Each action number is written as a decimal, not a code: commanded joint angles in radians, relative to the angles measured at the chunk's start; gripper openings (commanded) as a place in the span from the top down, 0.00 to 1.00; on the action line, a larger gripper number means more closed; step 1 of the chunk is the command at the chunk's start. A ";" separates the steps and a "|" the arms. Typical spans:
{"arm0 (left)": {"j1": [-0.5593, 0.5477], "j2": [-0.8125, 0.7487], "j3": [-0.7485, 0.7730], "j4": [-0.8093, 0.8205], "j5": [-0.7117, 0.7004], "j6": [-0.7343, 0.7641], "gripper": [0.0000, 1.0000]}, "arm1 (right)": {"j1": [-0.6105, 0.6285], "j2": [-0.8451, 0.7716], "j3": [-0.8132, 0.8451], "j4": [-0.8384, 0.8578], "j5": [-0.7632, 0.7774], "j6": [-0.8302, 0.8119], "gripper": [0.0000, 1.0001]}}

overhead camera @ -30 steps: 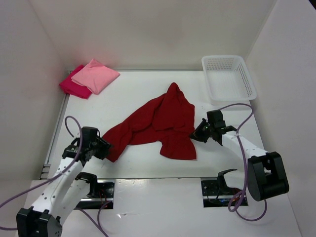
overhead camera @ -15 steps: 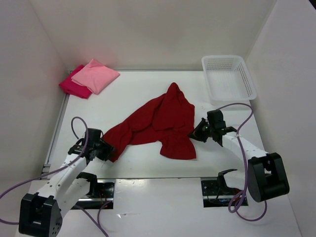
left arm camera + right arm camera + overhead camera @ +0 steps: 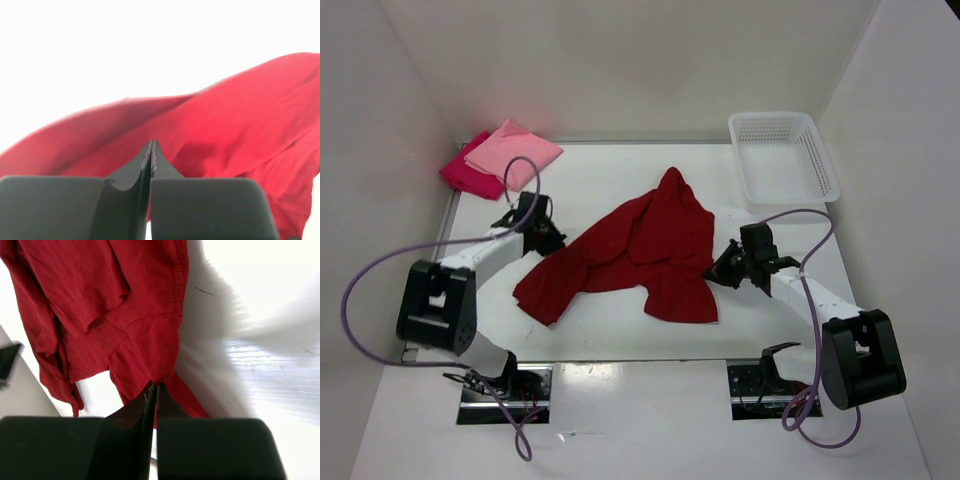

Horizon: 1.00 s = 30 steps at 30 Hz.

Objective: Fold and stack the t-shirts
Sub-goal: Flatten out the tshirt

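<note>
Dark red crumpled cloth t-shirt (image 3: 650,245) sprawled across white surface (image 3: 620,180). Left pincer (image 3: 552,243) closed above its left edge; right pincer (image 3: 717,272) nipping its right hem.

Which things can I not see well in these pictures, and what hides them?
- Bright crimson-magenta folded shirt: top view, partly covered by the light pink folded shirt.
- Dark red cloth t-shirt: left wrist view, blurred and cut by the edges.
- Left tool: left wrist view, its closed tip hides some of the cloth.
</note>
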 commanded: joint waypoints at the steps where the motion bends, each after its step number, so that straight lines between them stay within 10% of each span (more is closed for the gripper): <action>1: -0.055 0.132 0.224 0.071 -0.028 0.206 1.00 | -0.013 -0.023 0.018 -0.011 0.023 -0.013 0.97; 4: -0.079 0.246 0.412 -0.028 0.083 0.332 0.94 | -0.013 -0.023 0.018 -0.011 0.032 -0.004 0.97; 12: -0.165 0.077 0.161 -0.136 0.098 0.342 0.00 | -0.013 -0.033 0.018 -0.002 0.043 0.006 0.95; 17: -0.197 0.065 0.102 -0.136 0.097 0.306 0.00 | -0.022 -0.014 0.018 0.008 0.034 0.006 0.95; 30: -0.210 0.100 0.131 -0.128 -0.024 0.329 0.85 | -0.022 -0.046 0.008 0.008 0.034 0.006 0.95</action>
